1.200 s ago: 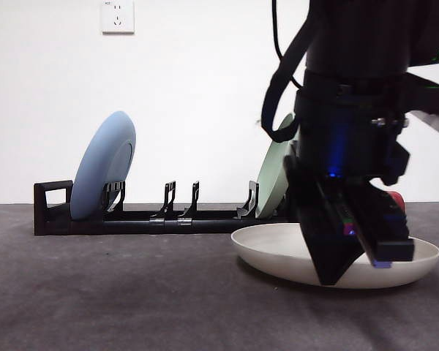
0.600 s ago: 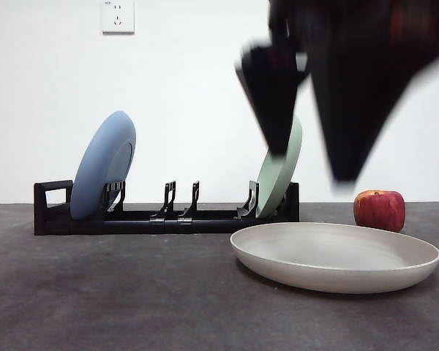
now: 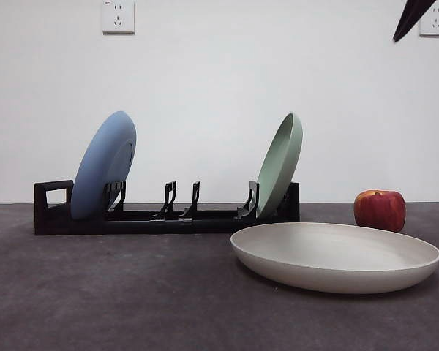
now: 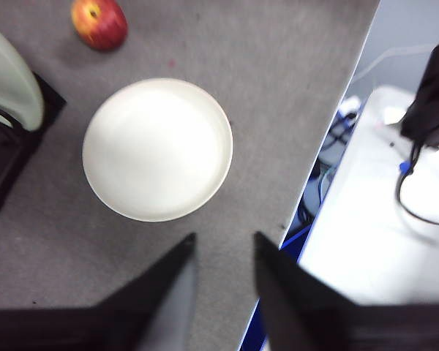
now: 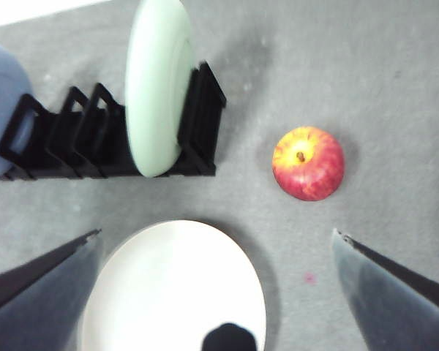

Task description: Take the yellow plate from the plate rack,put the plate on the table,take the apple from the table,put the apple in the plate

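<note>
The yellow plate (image 3: 335, 256) lies flat and empty on the table (image 3: 132, 292), in front of the right end of the plate rack (image 3: 168, 217). The apple (image 3: 380, 210) stands on the table just behind the plate's right side, apart from it. My left gripper (image 4: 223, 245) is open and empty, high above the table beside the plate (image 4: 157, 148); the apple (image 4: 99, 22) lies beyond it. My right gripper (image 5: 216, 235) is open wide and empty, high over the plate (image 5: 175, 289), with the apple (image 5: 308, 163) and rack (image 5: 201, 121) ahead of it.
A blue plate (image 3: 102, 164) and a pale green plate (image 3: 279, 164) stand upright in the rack. Only a black arm tip (image 3: 412, 14) shows at the front view's top right corner. The table's edge (image 4: 329, 139) runs close to the plate.
The arm that stood low over the plate has risen out of the front view. The plate stays flat on the table and the apple shows again.
</note>
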Controlling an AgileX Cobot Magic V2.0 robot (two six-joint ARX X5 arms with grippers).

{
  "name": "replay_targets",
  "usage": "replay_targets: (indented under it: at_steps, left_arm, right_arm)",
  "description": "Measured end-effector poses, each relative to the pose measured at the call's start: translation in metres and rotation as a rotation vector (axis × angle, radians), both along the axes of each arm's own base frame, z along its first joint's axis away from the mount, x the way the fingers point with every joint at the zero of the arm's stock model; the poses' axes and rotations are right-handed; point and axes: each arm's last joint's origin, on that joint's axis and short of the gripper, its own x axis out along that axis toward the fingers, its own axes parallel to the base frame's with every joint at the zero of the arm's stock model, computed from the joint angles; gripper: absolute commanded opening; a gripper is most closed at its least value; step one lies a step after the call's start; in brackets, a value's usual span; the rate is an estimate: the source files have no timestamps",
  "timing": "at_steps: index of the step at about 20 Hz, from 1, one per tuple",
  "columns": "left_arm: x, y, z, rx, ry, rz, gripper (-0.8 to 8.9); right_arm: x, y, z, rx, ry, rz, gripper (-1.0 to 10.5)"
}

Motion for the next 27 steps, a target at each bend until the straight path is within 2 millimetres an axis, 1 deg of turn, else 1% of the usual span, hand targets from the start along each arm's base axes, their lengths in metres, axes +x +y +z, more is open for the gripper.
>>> replay_targets:
  at_steps: [3, 5, 6, 8, 12, 17, 19, 22, 24, 27]
  left_arm:
    - [-0.011, 0.028, 0.018, -0.072, -0.037, 0.027, -0.04]
    - [-0.017, 0.047, 0.025, -0.088, -0.048, 0.059, -0.04]
    - [-0.020, 0.054, 0.027, -0.094, -0.053, 0.077, -0.04]
    - [-0.023, 0.062, 0.031, -0.122, -0.057, 0.091, -0.04]
    - [-0.025, 0.066, 0.033, -0.140, -0.051, 0.102, -0.04]
    - [-0.025, 0.067, 0.033, -0.141, -0.051, 0.102, -0.04]
    - [-0.025, 0.067, 0.033, -0.143, -0.047, 0.098, -0.04]
    - [-0.026, 0.069, 0.034, -0.149, -0.047, 0.097, -0.04]
    - [-0.028, 0.073, 0.036, -0.161, -0.051, 0.098, -0.04]
    - [-0.031, 0.081, 0.040, -0.192, -0.044, 0.110, -0.04]
  right_arm:
    - [0.026, 0.001, -0.013, -0.050, 0.067, -0.041, 7.6]
    - [0.046, -0.001, -0.019, -0.106, 0.102, -0.077, 7.6]
    - [0.057, -0.001, -0.022, -0.120, 0.118, -0.083, 7.6]
    - [0.076, -0.001, -0.026, -0.127, 0.154, -0.081, 7.6]
    - [0.110, 0.001, -0.033, -0.138, 0.197, -0.074, 7.6]
    - [0.133, 0.002, -0.043, -0.152, 0.227, -0.079, 7.6]
    - [0.140, 0.006, -0.053, -0.158, 0.253, -0.065, 7.6]
    - [0.154, 0.019, -0.078, -0.188, 0.285, -0.026, 7.6]
    - [0.162, 0.024, -0.093, -0.204, 0.300, -0.018, 7.6]
    - [0.168, 0.026, -0.109, -0.225, 0.322, -0.024, 7.6]
